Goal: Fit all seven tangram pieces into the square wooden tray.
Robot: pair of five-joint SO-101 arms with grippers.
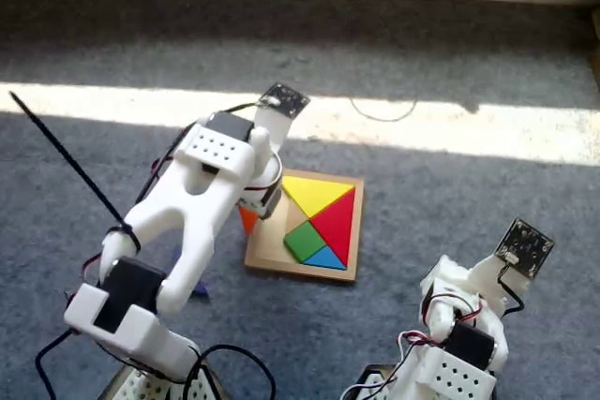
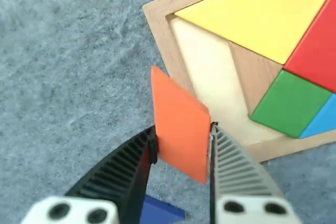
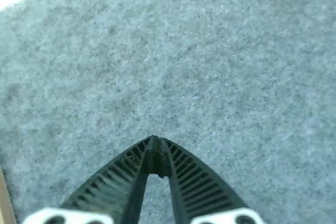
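Placing step. Left claw (image 2: 182,132) pinching orange piece (image 2: 176,106) flat, just outside tray (image 1: 267,248), its 9 o'clock edge from above. Next you keep piece flat, shift toward 3 o'clock into bare strip. Right claw (image 3: 156,156) pressed together, empty.

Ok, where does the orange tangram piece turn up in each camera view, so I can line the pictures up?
High view: orange piece pokes out beside the wooden tray's left edge, beneath the left arm.
Left wrist view: clamped in the left gripper, just off the tray's corner.
Right wrist view: grey carpet under the shut right gripper.
Shared landmark: the yellow triangle in the tray, high and left wrist views.
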